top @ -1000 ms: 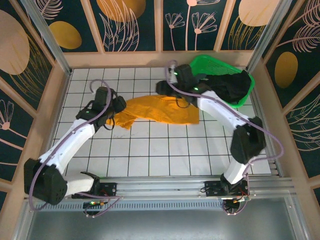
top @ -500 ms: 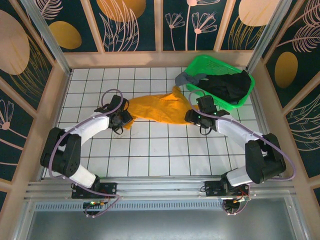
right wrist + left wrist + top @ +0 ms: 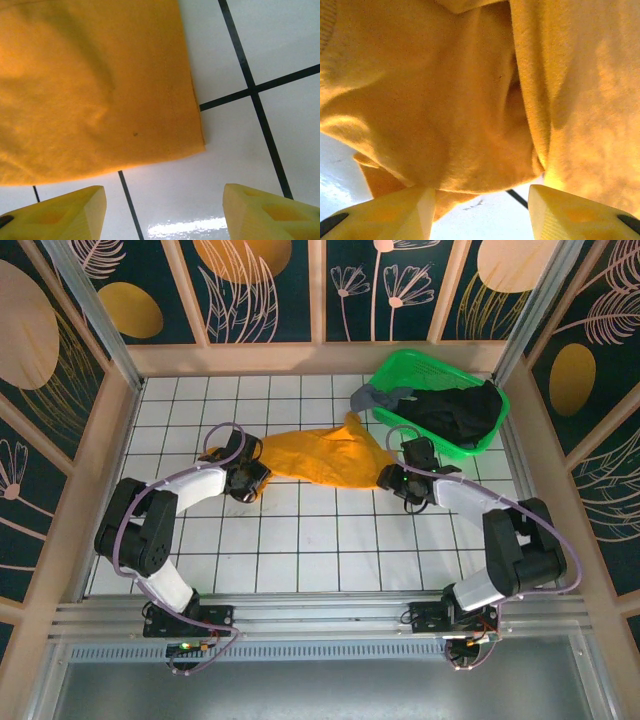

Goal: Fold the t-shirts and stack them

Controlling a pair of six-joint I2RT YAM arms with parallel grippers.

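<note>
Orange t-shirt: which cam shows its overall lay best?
Top external: most of the orange t-shirt shows, crumpled on the tiled table. Left wrist gives close-up bunched folds; right wrist, one flat corner on the tiles.

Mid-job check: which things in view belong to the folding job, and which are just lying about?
Job:
- orange t-shirt, rumpled
- black t-shirt
- grey t-shirt

Lying about:
- green basket, holding the black one, the grey one draped over its rim
- tiled table

Left arm (image 3: 185,488), right arm (image 3: 465,495): white shells, black joints, lilac cables (image 3: 228,424) looping alongside. Left claw (image 3: 479,200), right claw (image 3: 164,200): yellow wedge fingers, black base marks.
</note>
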